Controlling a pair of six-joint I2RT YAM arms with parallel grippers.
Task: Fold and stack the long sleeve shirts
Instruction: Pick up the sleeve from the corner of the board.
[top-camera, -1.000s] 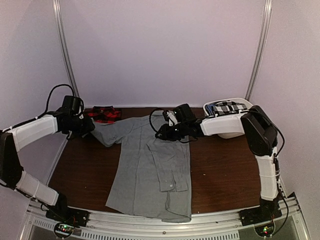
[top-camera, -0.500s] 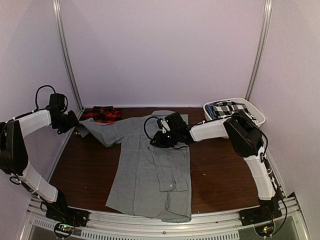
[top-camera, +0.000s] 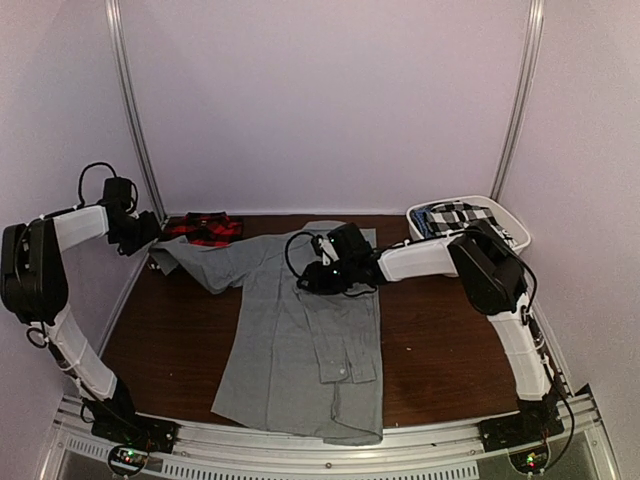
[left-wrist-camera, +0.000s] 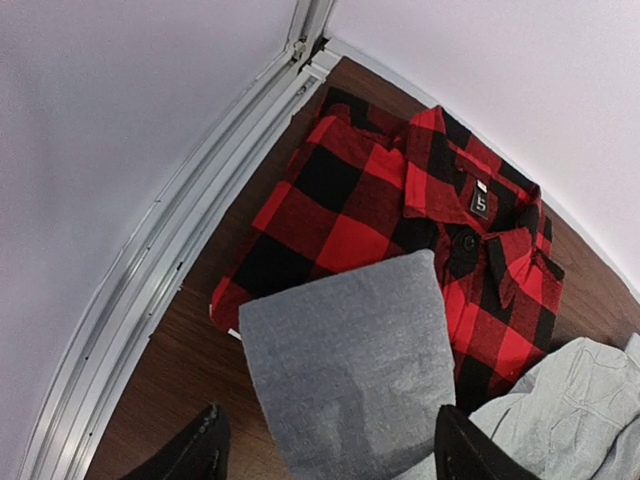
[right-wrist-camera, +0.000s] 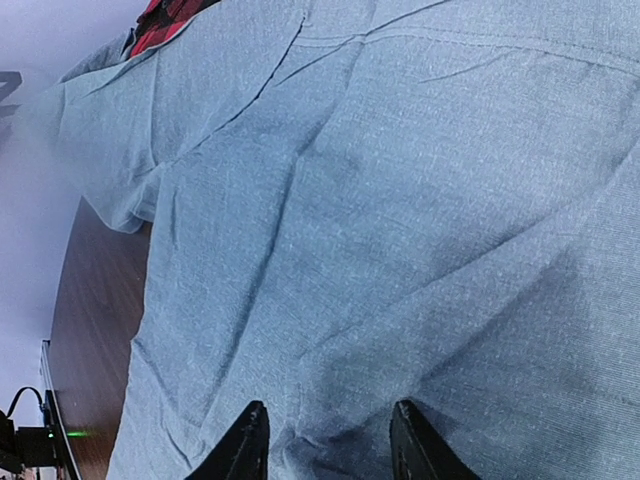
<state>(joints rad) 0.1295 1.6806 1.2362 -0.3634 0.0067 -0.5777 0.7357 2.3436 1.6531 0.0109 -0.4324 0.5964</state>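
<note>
Step in hand, by my read: folding the grey shirt (top-camera: 300, 340), sleeve stage. The shirt lies flat mid-table (top-camera: 440, 340), collar toward 12, hem toward 6. One sleeve is already folded across the body w/ its cuff on the front. The other sleeve (top-camera: 205, 262) stretches out toward 10.

L gripper (left-wrist-camera: 332, 442) is at the far corner, approx 10 o'clock. Its jaws are spread wide and the sleeve end (left-wrist-camera: 345, 370) lies flat between them, not pinched. That end overlaps the near edge of the plaid shirt (left-wrist-camera: 340, 230), which sits folded at 11 by the back wall, collar showing.

R gripper (right-wrist-camera: 328, 440) is on the grey shirt's upper chest, just below the collar. Jaws are part-spread, tips down on the cloth, no fold clearly caught. It looks like it's pinning or smoothing the body.

Basket (top-camera: 512, 228) w/ checked cloth sits at 1–2, well apart from the work.

Next, imo: L needs to close on the cuff and carry it toward 3–4 across the body, w/o dragging the plaid shirt along. R should hold the chest down so the body doesn't shift. Then fold hem to collar and stack the two shirts.
</note>
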